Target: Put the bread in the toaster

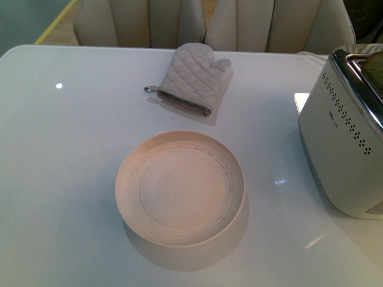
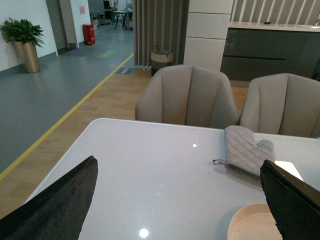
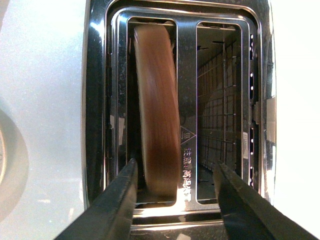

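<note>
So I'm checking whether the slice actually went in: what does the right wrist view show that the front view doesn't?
Only the right wrist view shows the bread standing on edge in one toaster slot, the other slot empty, with the open right gripper above. Only the front view shows the whole empty plate and the toaster's dotted side. Both show the toaster and the white table.

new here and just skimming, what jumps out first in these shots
The bread stands on edge in one slot of the toaster, the right gripper open above it, while the other slot is bare. Mid-table sits a bare plate, an oven mitt beyond it.
</note>
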Available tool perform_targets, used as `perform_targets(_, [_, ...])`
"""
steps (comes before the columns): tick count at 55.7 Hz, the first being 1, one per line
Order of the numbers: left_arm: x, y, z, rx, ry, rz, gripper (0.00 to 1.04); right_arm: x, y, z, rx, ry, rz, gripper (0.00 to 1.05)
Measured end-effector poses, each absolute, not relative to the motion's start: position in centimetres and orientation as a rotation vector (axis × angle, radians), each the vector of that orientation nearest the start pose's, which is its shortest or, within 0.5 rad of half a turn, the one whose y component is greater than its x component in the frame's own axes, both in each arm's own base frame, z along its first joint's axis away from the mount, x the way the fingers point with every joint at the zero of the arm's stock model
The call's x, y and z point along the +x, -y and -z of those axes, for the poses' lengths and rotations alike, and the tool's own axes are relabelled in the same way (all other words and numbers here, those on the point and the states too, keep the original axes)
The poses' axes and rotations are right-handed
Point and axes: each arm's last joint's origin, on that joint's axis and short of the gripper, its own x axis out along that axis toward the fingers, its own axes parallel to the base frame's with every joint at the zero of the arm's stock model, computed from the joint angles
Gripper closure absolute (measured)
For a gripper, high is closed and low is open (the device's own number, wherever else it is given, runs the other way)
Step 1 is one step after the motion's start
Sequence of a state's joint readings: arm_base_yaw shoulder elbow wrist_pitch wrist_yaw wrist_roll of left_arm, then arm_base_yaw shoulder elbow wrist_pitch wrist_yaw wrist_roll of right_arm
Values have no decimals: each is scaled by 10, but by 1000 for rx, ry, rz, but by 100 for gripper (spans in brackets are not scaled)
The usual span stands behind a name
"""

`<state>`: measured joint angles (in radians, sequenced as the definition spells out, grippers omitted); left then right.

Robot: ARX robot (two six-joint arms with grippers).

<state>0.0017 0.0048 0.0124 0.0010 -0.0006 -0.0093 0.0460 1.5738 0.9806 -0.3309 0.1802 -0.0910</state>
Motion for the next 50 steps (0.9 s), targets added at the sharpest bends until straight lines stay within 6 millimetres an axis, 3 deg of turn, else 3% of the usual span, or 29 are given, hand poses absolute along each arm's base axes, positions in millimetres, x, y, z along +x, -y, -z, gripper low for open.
perform_targets(6, [97,0,-167,-9,9,-2,7,310,-7,-213,-184,-863,102,39])
perform_targets(10, [97,0,-167,-9,9,-2,7,300,-5,-232,-168,-764,121,24])
perform_targets(17, [97,0,-167,-9,9,-2,7,280,-4,-257,-147,-616,141,8])
perform_targets(29, [97,0,-167,-9,9,-2,7,230,1,-286,-116,-373,208,9])
perform_targets(35, [97,0,-167,-9,9,-2,7,210,0,-278,-30,-78,34,27])
perform_targets(38, [97,0,-167,-9,9,-2,7,202,0,-269,-22,-12,3,36])
perform_targets(45, [97,0,-167,-9,9,-2,7,187,0,-242,-14,-5,1,58])
perform_targets(50, [97,0,-167,-9,9,-2,7,173,0,-223,-12,-11,-1,83])
